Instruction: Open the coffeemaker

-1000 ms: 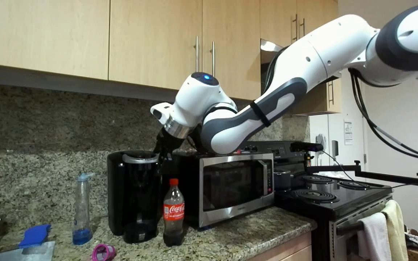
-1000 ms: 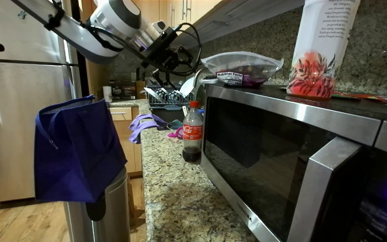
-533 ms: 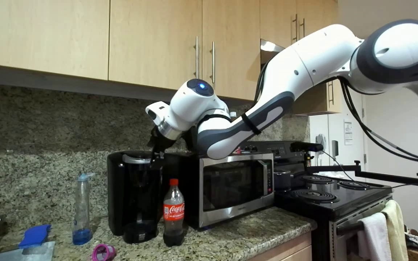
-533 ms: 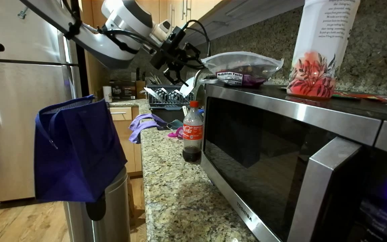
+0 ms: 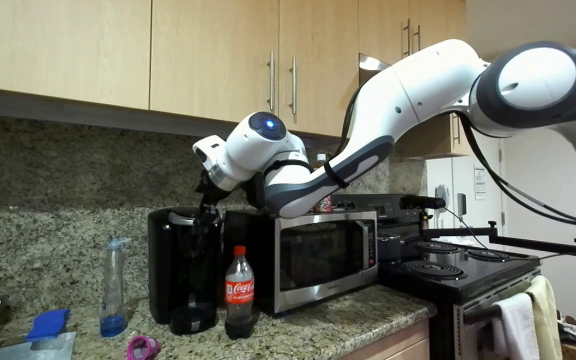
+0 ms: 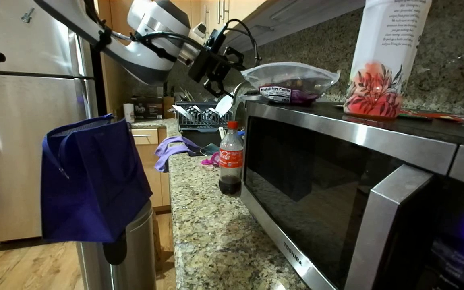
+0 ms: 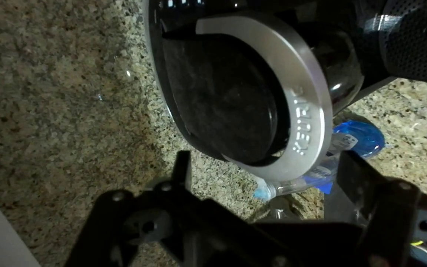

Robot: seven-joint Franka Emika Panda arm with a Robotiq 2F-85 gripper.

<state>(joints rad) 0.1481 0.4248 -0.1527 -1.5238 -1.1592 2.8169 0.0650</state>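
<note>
The coffeemaker (image 5: 165, 270) is a tall black machine on the counter, its top looking closed. A silver curved handle (image 5: 182, 219) rings the front of its lid. In the wrist view the black lid (image 7: 221, 96) and the silver handle (image 7: 306, 111) with raised KEURIG letters fill the upper middle. My gripper (image 7: 267, 165) is open, its fingers wide apart with nothing held. The handle's lower end shows beyond and between the fingertips, and I see no contact. In both exterior views the gripper (image 5: 208, 215) (image 6: 230, 78) points more sideways than down, overlapping the coffeemaker's top right edge in one.
A cola bottle (image 5: 239, 295) stands right in front of the coffeemaker, beside the microwave (image 5: 328, 255). A clear bottle with blue liquid (image 5: 113, 295) stands to its left. A pink cup (image 5: 143, 347) lies in front. Cabinets (image 5: 213, 55) hang above. A plastic bag (image 6: 292, 82) lies on the microwave.
The arm has moved left and lower in an exterior view, bringing the gripper from beside the coffeemaker to over its right top edge. The gripper stays open. The coffeemaker has not moved.
</note>
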